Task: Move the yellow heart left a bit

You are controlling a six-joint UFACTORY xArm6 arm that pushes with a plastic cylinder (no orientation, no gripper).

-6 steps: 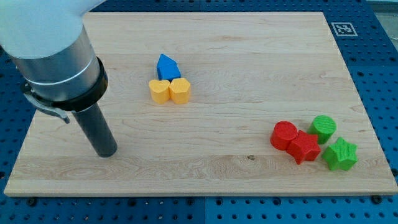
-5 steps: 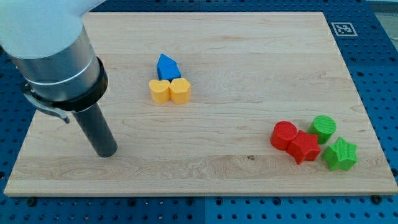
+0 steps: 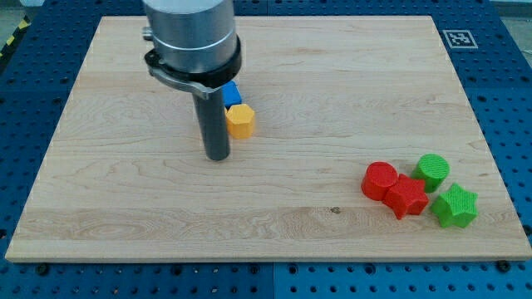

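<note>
The pale wooden surface point(image 3: 332, 75) fills most of the frame, its grain running across. A grey cylindrical arm point(image 3: 191, 37) comes down from the upper left and ends in a dark rod; there is no hand, so no opening to tell. My tip point(image 3: 218, 156) rests left of centre, just below and left of the yellow hexagonal block point(image 3: 241, 121). The yellow heart is hidden behind the rod. A blue block point(image 3: 231, 93) peeks out above. At lower right cluster a red cylinder point(image 3: 380, 180), red star point(image 3: 406, 197), green cylinder point(image 3: 432, 171) and green star point(image 3: 455, 206).
</note>
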